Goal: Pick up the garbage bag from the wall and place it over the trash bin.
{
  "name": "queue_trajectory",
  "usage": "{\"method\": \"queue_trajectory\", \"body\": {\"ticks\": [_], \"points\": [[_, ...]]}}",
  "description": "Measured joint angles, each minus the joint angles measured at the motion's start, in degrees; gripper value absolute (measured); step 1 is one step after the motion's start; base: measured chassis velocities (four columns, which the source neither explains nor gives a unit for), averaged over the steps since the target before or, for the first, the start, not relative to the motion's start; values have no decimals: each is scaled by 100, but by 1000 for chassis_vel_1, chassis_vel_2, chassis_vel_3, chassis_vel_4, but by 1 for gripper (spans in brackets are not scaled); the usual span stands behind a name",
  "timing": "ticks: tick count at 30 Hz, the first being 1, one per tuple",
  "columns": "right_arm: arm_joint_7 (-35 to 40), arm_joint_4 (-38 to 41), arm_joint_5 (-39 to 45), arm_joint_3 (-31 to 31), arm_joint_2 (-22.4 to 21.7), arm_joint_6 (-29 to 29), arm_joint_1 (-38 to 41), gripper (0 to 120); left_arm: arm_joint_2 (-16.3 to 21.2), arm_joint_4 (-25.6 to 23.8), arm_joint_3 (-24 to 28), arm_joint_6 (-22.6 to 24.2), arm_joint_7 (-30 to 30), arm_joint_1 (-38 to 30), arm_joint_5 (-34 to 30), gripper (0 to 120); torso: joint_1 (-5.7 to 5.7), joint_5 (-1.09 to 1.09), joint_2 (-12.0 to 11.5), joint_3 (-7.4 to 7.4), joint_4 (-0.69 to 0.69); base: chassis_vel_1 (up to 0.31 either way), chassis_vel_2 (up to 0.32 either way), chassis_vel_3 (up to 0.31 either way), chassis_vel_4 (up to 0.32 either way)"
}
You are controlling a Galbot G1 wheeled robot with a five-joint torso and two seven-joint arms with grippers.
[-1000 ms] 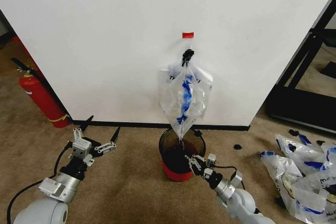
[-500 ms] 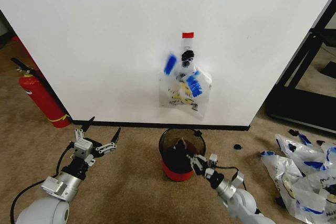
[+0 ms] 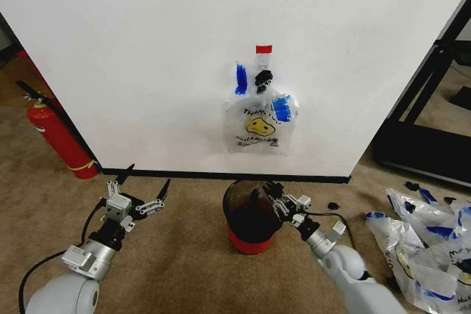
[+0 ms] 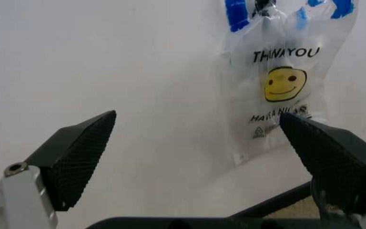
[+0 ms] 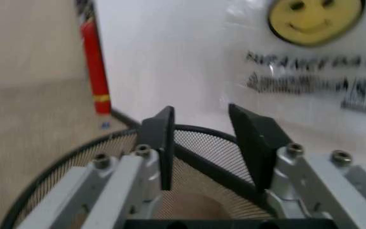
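Since a second ago the garbage bag [image 3: 257, 124] has sprung back up flat against the wall [image 3: 147, 56], smiley showing, hanging from the black hook [image 3: 262, 77] under the red tape [image 3: 263, 49]. My right hand [image 3: 277, 196] let go and now sits at the trash bin [image 3: 250, 220] rim, fingers a little apart, holding nothing. Bin's on the carpet right below the bag. Left hand [image 3: 140, 190] hovers off to the left, wide open and empty, near the fire extinguisher [image 3: 60, 137].
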Motion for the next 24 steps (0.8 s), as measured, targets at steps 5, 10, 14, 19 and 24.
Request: {"method": "queue_trajectory", "body": {"ticks": [5,10,14,19,24], "points": [[-736,473,-396,434,-385,-44,-8,53,-22,18,23,-6,6,-13,9,100,0,0,0,0,0,0,0,0,0],[-763,972,295,681,-918,-263,56,73,-27,36,28,-12,11,-25,13,100,0,0,0,0,0,0,0,0,0],[-432,1327,752,810,-1173,-336,154,87,-43,54,43,-24,13,-30,30,100,0,-1,0,0,1,0,0,0,0],[-118,1551,1126,642,-1623,-292,498,100,-95,53,102,-38,17,-27,124,100,0,-2,0,0,-1,0,0,0,0],[158,1333,1191,226,-1756,-168,894,100,-138,19,132,-38,24,-20,178,100,0,-3,0,0,1,0,0,0,0]]}}
